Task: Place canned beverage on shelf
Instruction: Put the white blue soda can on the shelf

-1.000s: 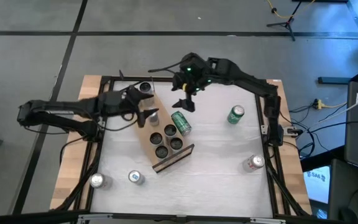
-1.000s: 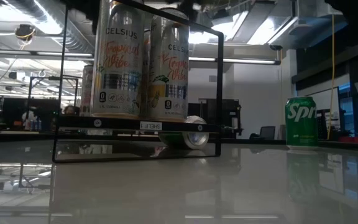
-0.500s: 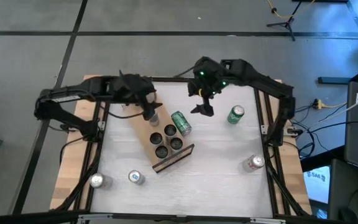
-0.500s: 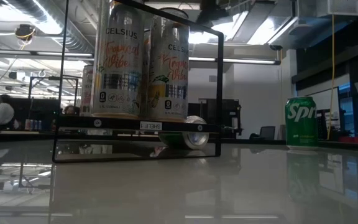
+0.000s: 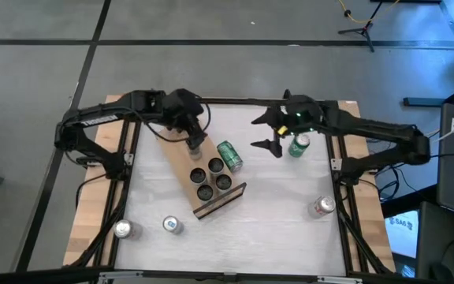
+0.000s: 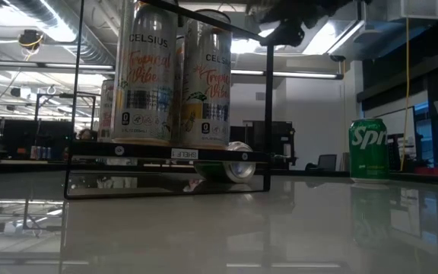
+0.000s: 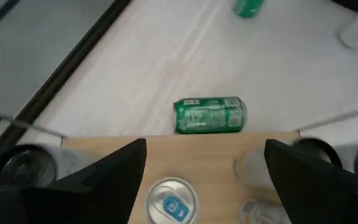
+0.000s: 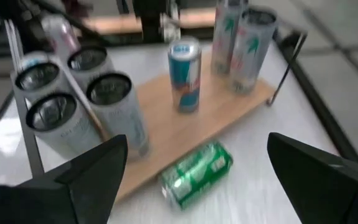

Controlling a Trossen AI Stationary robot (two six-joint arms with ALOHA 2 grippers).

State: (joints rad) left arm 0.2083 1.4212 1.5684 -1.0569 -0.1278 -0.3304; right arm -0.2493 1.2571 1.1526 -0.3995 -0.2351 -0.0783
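Note:
The shelf is a light-wood board lying slantwise mid-table, with several upright cans on it. A blue can stands on its base near the shelf's far end. A green can lies on its side on the table beside the shelf. A second green can stands upright to the right. My left gripper is open just above the blue can, touching nothing. My right gripper is open and empty between the shelf and the upright green can.
Silver cans stand at the near left and the near right. A black frame runs round the white tabletop. Bare tabletop lies between the shelf and the right edge.
My right gripper has gone toward the table's right edge, away from the shelf and toward the upright green can. My left arm has swung toward the far edge, while its gripper stays over the shelf's far end, a little farther back. No can has moved.

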